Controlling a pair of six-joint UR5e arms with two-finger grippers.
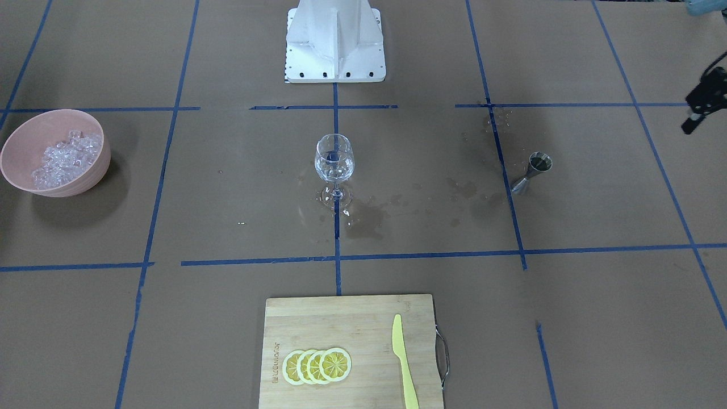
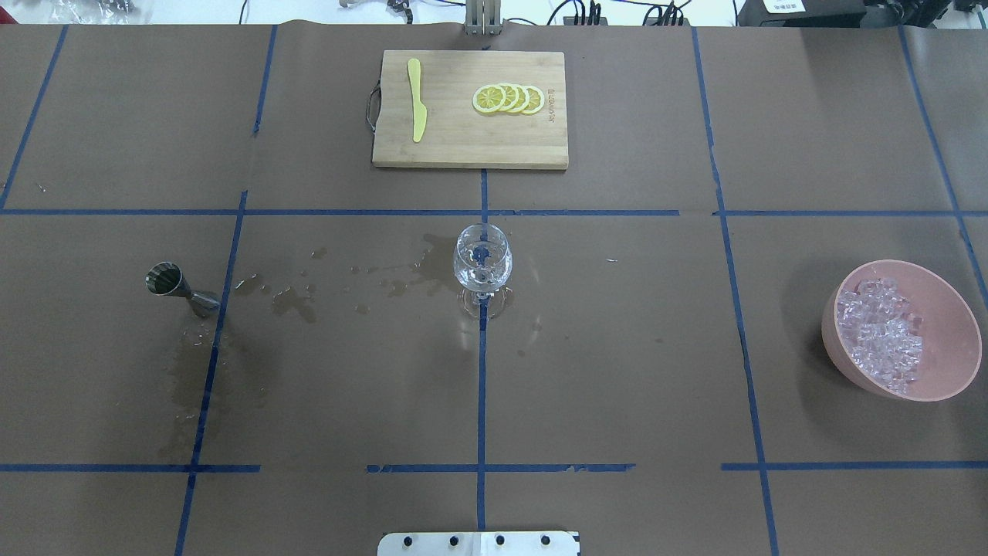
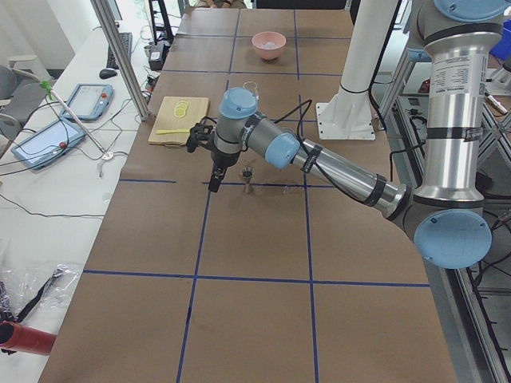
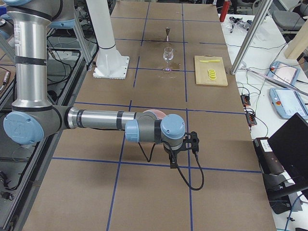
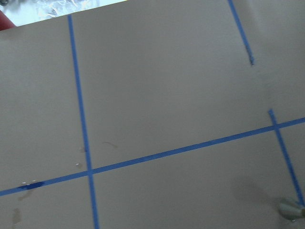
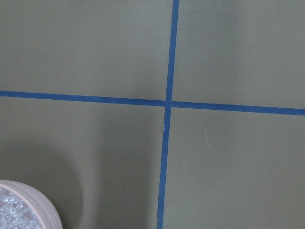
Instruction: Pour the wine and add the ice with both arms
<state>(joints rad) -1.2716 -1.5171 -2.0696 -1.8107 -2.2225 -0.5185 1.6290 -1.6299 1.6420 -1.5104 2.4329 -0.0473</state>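
The ice (image 2: 880,336) is lying in a pink bowl (image 2: 957,309) near the tabletop's right end, with the right tool (image 4: 172,162) seemingly hanging just beside it. Both it and the left tool (image 1: 690,126) are open.

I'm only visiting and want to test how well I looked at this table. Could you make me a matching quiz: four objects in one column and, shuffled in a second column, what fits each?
Things:
1. wine glass
2. pink bowl
3. jigger
4. cutting board

Descriptions:
A. carries lemon slices and a yellow knife
B. holds a heap of ice
C. stands on a blue tape line mid-table
D. small, metal, next to wet stains

Pairs: 1-C, 2-B, 3-D, 4-A.
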